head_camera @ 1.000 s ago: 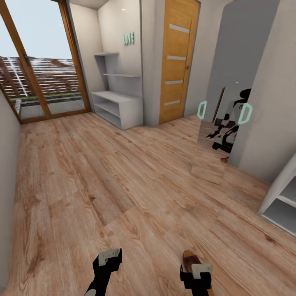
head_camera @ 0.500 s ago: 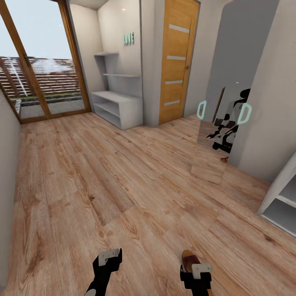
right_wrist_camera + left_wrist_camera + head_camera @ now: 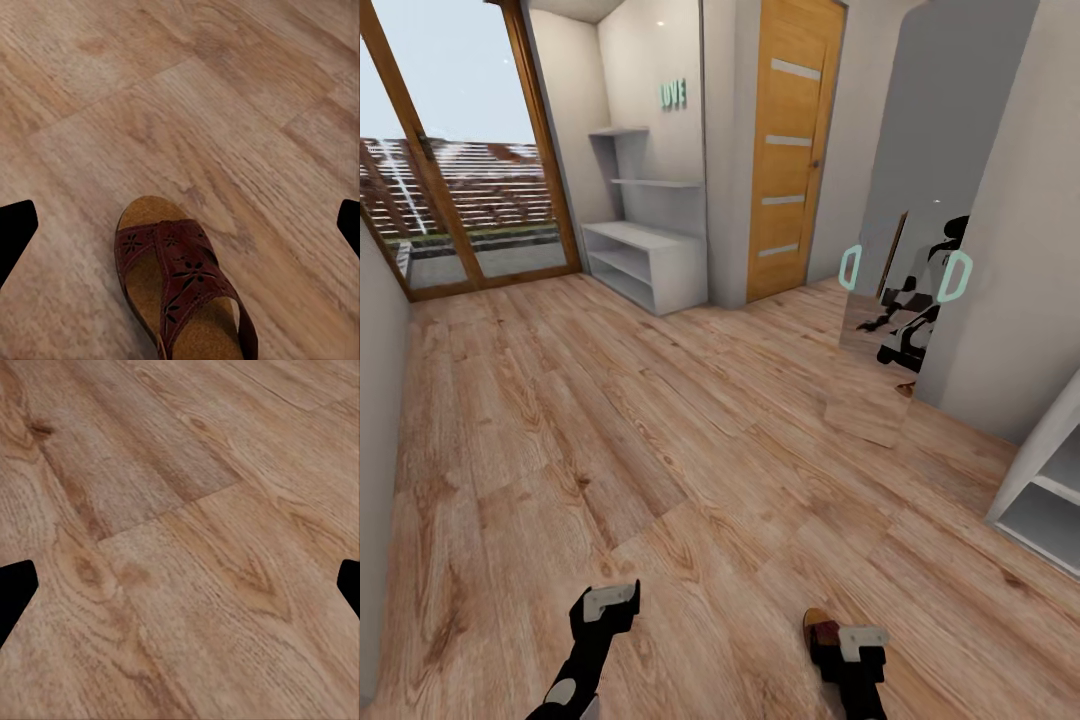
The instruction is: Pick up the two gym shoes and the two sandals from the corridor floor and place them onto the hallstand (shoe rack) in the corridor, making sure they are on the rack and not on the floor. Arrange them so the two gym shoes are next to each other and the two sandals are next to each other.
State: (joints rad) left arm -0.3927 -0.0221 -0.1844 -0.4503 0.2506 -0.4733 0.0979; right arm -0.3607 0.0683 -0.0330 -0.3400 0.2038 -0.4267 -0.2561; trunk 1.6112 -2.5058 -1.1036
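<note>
One sandal [image 3: 819, 627], maroon with a tan footbed, lies on the corridor floor [image 3: 660, 420] at the bottom of the head view. My right gripper [image 3: 857, 641] hangs just beside and over its heel end. In the right wrist view the sandal [image 3: 180, 292] lies flat between the widely spread fingertips [image 3: 15, 229], and the gripper is open. My left gripper [image 3: 607, 603] is open over bare planks [image 3: 180, 547]. The hallstand [image 3: 645, 258] stands far off against the back wall. The gym shoes are out of view.
A glass door [image 3: 460, 150] closes the far left and a wooden door [image 3: 790, 150] stands right of the hallstand. A tall mirror [image 3: 905, 300] leans on the right wall. Another pale shelf unit [image 3: 1050, 490] juts in at the right edge.
Both arms have reached slightly forward, the left gripper also shifting left. The sandal has stayed where it was on the floor.
</note>
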